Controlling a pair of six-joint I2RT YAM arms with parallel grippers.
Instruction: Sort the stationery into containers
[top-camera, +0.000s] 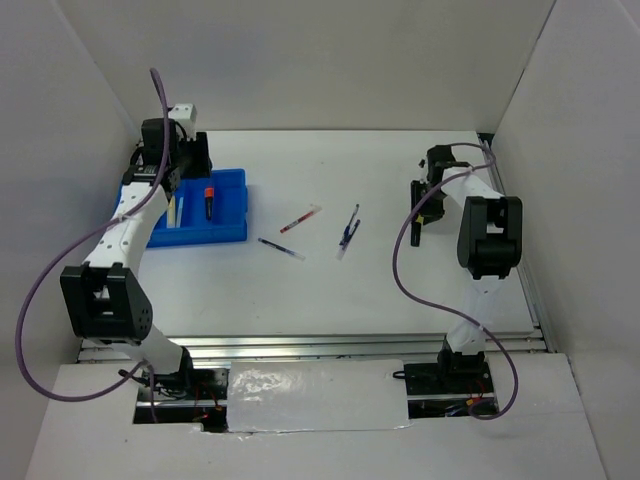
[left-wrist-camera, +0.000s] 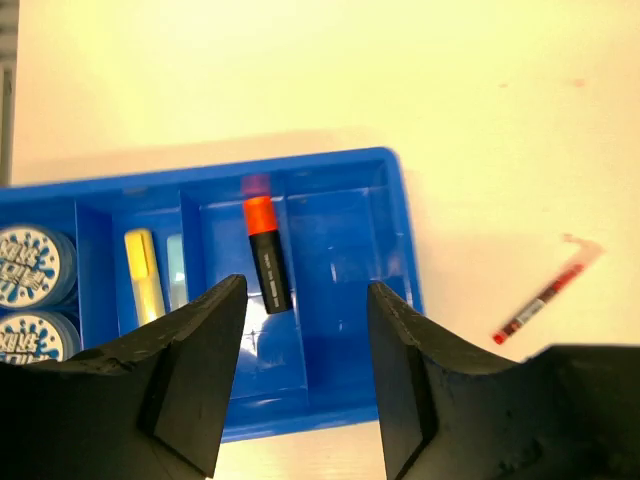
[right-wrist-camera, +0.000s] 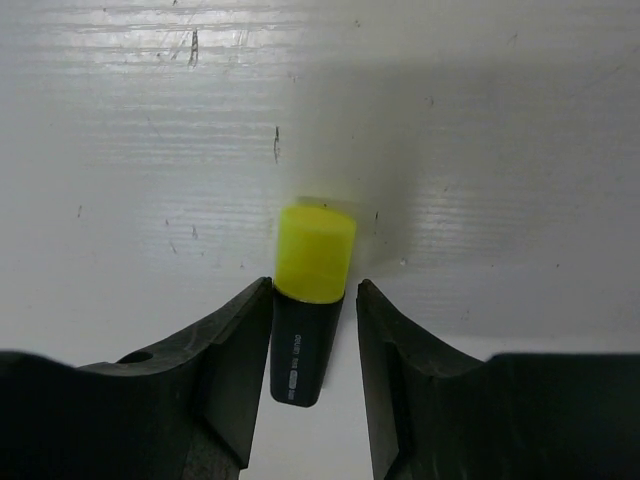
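Note:
The blue tray (top-camera: 228, 205) sits at the left of the table. In the left wrist view the tray (left-wrist-camera: 340, 230) holds a black highlighter with an orange cap (left-wrist-camera: 266, 256), a yellow item (left-wrist-camera: 143, 275), a pale blue bar (left-wrist-camera: 175, 270) and two round blue-white pots (left-wrist-camera: 30, 265). My left gripper (left-wrist-camera: 305, 310) is open and empty above the tray; the top view shows it (top-camera: 188, 160) at the tray's far edge. My right gripper (right-wrist-camera: 313, 305) is open around a black highlighter with a yellow cap (right-wrist-camera: 314, 255) lying on the table. Its left finger touches the body. There is a gap at the right finger.
A red pen (top-camera: 300, 219) and two blue pens lie loose mid-table. The red pen also shows in the left wrist view (left-wrist-camera: 540, 300). My right gripper (top-camera: 418, 205) is at the right side, near the white side wall.

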